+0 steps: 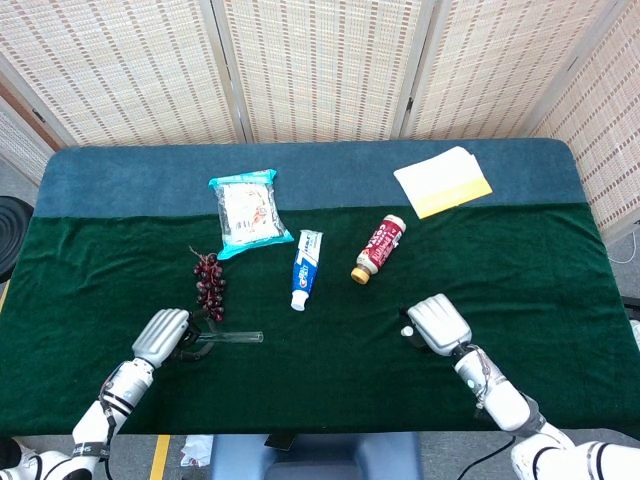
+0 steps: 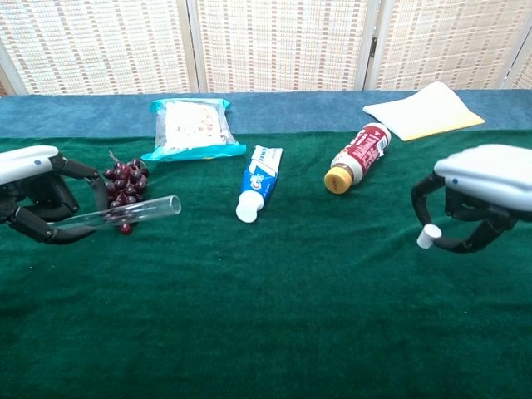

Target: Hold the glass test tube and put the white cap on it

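My left hand [image 2: 35,195] [image 1: 164,336] grips the closed end of the glass test tube [image 2: 133,211] [image 1: 232,338], which lies nearly level above the cloth with its open mouth pointing right. It hangs just in front of the grapes. Far to the right, my right hand [image 2: 478,193] [image 1: 438,323] pinches the small white cap [image 2: 427,236] [image 1: 407,331] at its fingertips, lifted clear of the green cloth. A wide gap of cloth separates cap and tube mouth.
A bunch of dark grapes [image 2: 124,188] lies right behind the tube. A toothpaste tube [image 2: 258,181], a red bottle with an orange lid [image 2: 357,155], a snack packet [image 2: 189,125] and a yellow-white pad [image 2: 424,110] lie further back on the table [image 2: 274,324].
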